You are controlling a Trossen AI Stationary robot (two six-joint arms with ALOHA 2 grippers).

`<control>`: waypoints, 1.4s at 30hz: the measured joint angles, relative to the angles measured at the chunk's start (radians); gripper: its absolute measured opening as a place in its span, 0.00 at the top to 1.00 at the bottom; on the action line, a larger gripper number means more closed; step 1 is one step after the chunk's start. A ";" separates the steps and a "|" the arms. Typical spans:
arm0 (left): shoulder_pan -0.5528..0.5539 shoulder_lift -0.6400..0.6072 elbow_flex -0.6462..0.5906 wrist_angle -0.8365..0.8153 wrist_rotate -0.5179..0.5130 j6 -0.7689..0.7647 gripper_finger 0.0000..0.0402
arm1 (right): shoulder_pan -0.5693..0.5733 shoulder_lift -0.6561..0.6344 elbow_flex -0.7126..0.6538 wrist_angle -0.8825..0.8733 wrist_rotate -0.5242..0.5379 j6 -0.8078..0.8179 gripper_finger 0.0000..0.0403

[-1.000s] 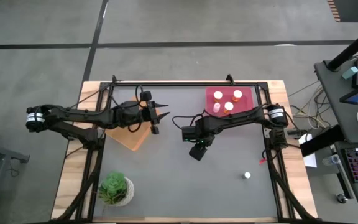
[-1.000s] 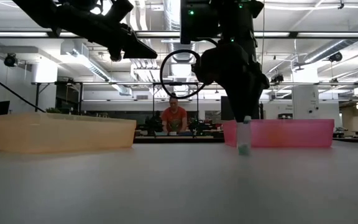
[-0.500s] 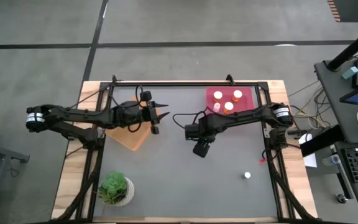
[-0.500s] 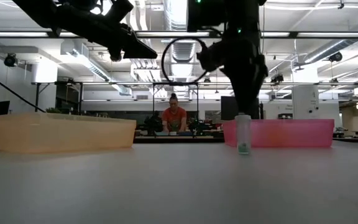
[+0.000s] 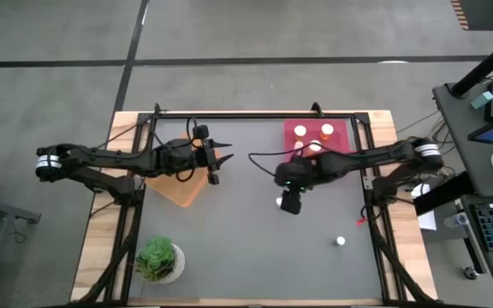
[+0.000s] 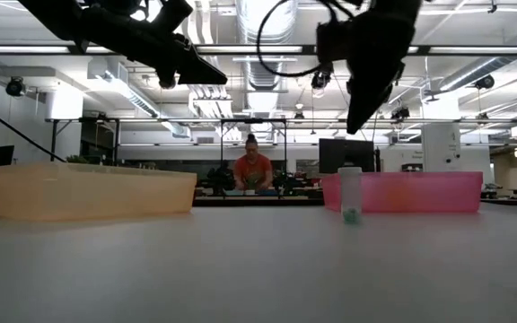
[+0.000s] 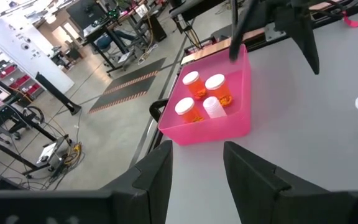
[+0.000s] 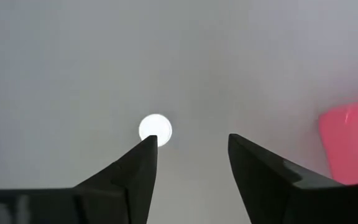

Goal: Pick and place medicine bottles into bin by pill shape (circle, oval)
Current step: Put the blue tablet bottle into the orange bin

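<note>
Grey table (image 5: 229, 248): a white-capped bottle (image 5: 279, 202) stands upright mid-table, near the pink bin (image 5: 342, 128); right gripper (image 5: 290, 204) hangs spread just above it, left gripper (image 5: 221, 160) spread over the orange bin (image 5: 178, 190)

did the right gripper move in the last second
Yes. In the high view the right gripper has shifted toward the table's right side, closer to the pink bin, and now hangs open above a lone bottle.
</note>
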State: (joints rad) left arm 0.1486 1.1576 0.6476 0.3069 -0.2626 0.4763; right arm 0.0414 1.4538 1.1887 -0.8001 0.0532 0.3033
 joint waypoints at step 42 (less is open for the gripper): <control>-0.178 0.307 0.239 0.146 0.014 -0.313 0.68 | -0.005 -0.982 -0.741 1.022 -0.194 -0.704 0.66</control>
State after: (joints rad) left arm -0.0295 1.4649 0.8863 0.4527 -0.2484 0.1631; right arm 0.0364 0.4720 0.4480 0.2223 -0.1409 -0.4007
